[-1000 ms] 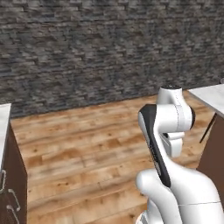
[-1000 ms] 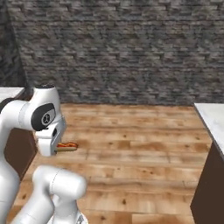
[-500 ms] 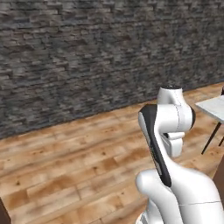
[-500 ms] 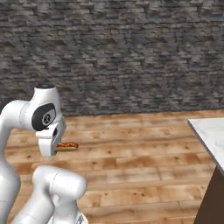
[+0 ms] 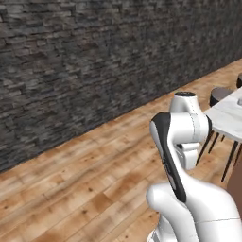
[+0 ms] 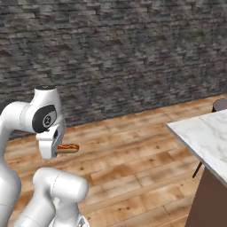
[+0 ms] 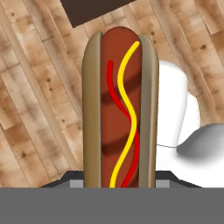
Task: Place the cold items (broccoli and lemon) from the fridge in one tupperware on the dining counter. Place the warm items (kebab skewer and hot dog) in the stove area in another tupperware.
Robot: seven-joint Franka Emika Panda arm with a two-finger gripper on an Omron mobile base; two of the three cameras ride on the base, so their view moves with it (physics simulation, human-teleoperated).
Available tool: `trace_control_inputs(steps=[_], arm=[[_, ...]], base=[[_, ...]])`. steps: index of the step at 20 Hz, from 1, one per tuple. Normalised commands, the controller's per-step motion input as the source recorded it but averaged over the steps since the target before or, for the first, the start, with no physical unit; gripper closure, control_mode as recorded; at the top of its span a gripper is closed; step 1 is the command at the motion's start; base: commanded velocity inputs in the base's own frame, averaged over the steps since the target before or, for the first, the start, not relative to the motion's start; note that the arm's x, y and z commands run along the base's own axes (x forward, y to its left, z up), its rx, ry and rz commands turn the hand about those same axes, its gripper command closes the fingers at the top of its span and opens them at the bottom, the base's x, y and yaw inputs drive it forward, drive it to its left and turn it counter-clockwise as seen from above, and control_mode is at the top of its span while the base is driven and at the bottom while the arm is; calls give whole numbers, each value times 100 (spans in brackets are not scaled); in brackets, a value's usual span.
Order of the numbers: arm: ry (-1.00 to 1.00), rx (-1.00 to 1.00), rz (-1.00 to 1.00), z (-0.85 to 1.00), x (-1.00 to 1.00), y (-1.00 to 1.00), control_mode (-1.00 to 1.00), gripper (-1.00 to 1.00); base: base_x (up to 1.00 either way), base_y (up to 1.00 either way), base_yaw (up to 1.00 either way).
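A hot dog (image 7: 120, 100) in a tan bun, striped with red and yellow sauce, runs lengthwise up the hand view. My gripper (image 7: 120, 177) is shut on its near end, its dark fingertips mostly covered by the bun. In the right base view the hot dog (image 6: 68, 148) sticks out sideways from the hand beneath the arm's white wrist, held above the wooden floor. The marble dining counter (image 6: 201, 135) comes in at the right edge. The broccoli, lemon and kebab skewer are out of view; a corner of a tupperware shows on the counter in the left base view.
A dark stone wall (image 5: 94, 61) runs across the back, with wooden plank floor (image 6: 133, 155) in front of it. The counter top (image 5: 228, 116) and a dark round stool (image 5: 221, 94) stand at the right. Another stool (image 6: 220, 104) sits behind the counter.
The whole picture has slid left as the base turned right. The cabinet at the left has left the picture and the marble counter has come in further. The hot dog stays gripped.
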Motion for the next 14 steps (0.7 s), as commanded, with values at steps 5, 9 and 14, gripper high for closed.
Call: trace_control_inputs(steps=[5, 9, 14], arm=[[0, 0, 0, 0, 0, 0, 100, 100], [0, 0, 0, 0, 0, 0, 100, 100], [0, 0, 0, 0, 0, 0, 100, 100]], base=[[75, 69, -57], [52, 62, -67], [48, 60, -70]])
